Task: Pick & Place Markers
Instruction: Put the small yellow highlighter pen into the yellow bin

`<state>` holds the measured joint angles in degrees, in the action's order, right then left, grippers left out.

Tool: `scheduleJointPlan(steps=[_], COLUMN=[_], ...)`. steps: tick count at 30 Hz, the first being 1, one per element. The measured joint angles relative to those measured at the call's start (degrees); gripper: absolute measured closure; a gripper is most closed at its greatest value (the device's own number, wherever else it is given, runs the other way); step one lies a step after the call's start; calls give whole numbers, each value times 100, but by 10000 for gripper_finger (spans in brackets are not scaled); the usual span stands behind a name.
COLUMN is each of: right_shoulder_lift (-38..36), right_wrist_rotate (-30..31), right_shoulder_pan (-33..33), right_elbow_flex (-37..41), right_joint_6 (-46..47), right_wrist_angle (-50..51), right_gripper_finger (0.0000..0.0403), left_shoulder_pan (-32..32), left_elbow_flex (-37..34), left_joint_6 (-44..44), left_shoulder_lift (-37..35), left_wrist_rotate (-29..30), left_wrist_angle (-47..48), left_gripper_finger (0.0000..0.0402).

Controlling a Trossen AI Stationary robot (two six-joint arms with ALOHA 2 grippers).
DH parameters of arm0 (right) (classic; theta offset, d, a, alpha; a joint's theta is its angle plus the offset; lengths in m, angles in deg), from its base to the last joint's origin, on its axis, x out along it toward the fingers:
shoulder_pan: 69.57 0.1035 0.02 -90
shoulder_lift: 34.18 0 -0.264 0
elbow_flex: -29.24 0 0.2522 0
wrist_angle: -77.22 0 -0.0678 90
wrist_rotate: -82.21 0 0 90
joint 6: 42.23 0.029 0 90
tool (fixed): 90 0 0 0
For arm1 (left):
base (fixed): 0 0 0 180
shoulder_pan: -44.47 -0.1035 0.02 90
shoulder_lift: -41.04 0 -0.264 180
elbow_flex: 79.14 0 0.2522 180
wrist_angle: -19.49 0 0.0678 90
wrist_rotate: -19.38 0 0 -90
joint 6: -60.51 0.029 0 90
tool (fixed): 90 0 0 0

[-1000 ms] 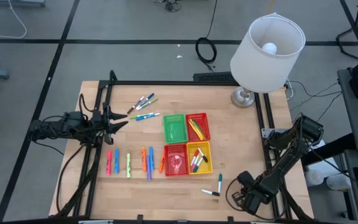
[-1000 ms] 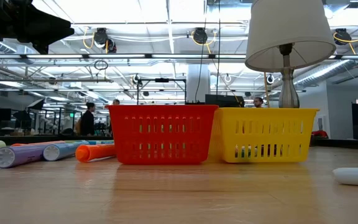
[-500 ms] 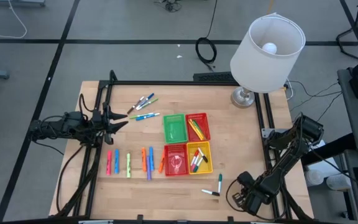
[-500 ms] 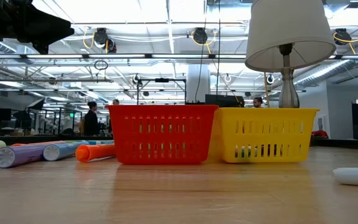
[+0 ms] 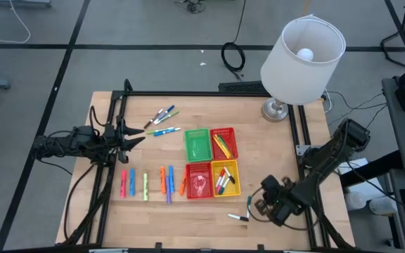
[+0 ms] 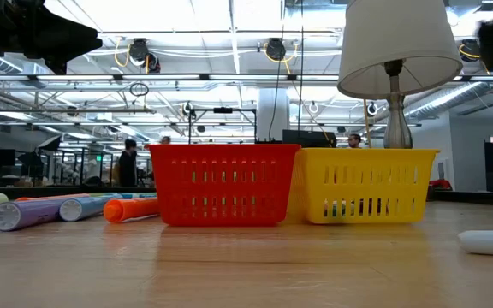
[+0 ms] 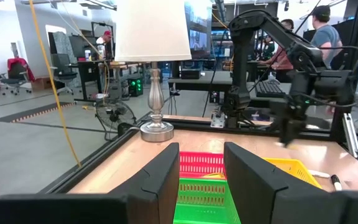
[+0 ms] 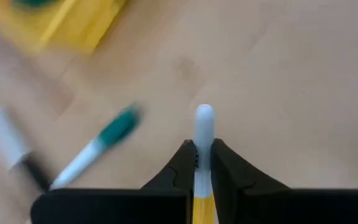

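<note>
Loose markers lie in a row on the table (image 5: 146, 184), and a few more (image 5: 162, 121) lie nearer the far edge. Others sit in the far red basket (image 5: 223, 143) and the yellow basket (image 5: 225, 178). A green-capped marker (image 8: 104, 144) and a white-and-black one (image 5: 238, 218) lie flat by the near right edge. My right gripper (image 5: 253, 206) hovers just beside these two, shut on a white-and-yellow marker (image 8: 203, 121). My left gripper (image 5: 138, 136) waits open at the table's left side, pointing at the baskets (image 7: 199, 186). My right gripper pinches the white-and-yellow marker between its two fingers (image 8: 184, 158), which lie along it. The grip is on the white part behind the rounded end (image 8: 203, 157), and that end sticks out past the fingertips. The marker is lifted clear of the table.
A green basket (image 5: 197, 144) and a near red basket (image 5: 199, 180) stand with the other two in a square block at the table's middle. A lamp with a white shade (image 5: 302, 49) stands at the far right corner. Bare wood lies along the near edge (image 5: 188, 225).
My right gripper has swung from the table's near right corner toward the far edge and slightly toward the left, and now stands over the two markers near the yellow basket. The left arm has kept still.
</note>
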<state>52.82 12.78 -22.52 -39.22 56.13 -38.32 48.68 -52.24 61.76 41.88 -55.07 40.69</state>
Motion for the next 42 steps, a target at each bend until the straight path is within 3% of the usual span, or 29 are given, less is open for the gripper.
scheduleJointPlan(steps=[7, 20, 27, 34, 38, 42], right_shoulder_lift=[-178, -709, -1863, -2796, -3248, -3637], right_wrist_rotate=[647, 1401, 1718, 1810, 1511, 1252], right_shoulder_pan=[-579, -1425, -1748, -2152, -2360, -2441], right_elbow_flex=[-2, 266, 1389, 2177, 2510, 2898], right_joint_6=[-1041, -3271, -4073, -6451, -7501, -7952], right_wrist_angle=[612, 231, -1226, -3385, -4154, -4750], right_gripper_finger=[386, 385, 385, 385, 385, 385], left_shoulder_pan=[0, 0, -2, -2, -1, -1], left_elbow_flex=[0, 0, 0, 0, 0, 0], left_joint_6=[-1, 0, 0, -1, -1, -2], left_shoulder_lift=[0, 0, 0, 1, 0, 0], left_wrist_rotate=[0, 0, 0, 0, 1, 1], left_wrist_angle=[-2, -2, -2, -2, -2, -2], left_gripper_finger=[268, 268, 268, 268, 268, 268])
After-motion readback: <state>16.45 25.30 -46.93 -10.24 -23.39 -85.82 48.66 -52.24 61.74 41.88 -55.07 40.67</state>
